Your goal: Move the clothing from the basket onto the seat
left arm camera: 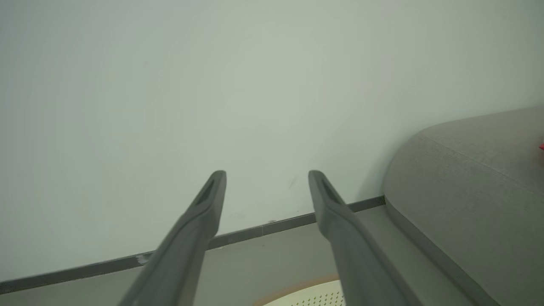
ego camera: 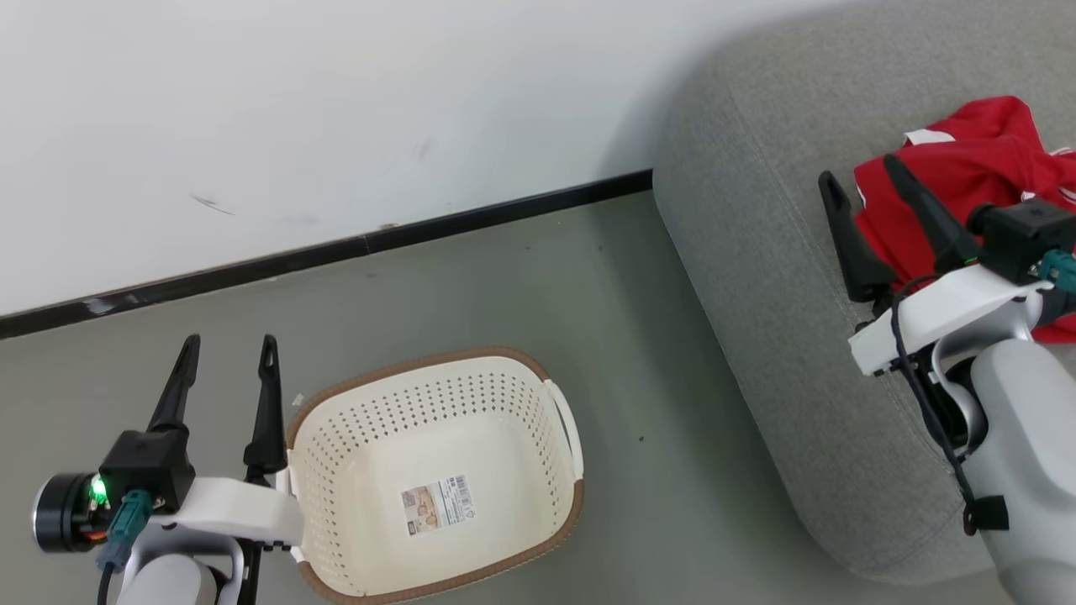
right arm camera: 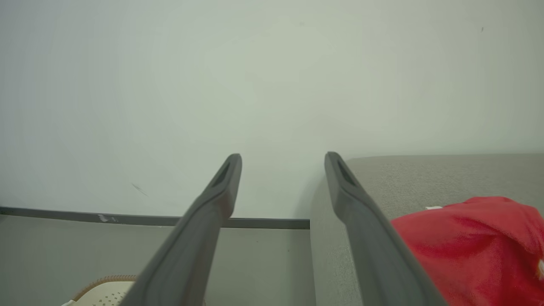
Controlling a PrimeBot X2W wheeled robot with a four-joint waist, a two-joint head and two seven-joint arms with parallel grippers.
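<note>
clothing (ego camera: 992, 160): red heap, possibly 2 pieces, on seat (ego camera: 756, 252) | basket (ego camera: 353, 454): on floor (ego camera: 656, 378) | left gripper (ego camera: 231, 340), right gripper (ego camera: 859, 168): jaws spread

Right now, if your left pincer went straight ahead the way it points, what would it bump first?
Probably the wall, just above the dark baseboard. The left pincer is open, and nothing seems to stand between it and the wall. Depth is hard to judge.
</note>
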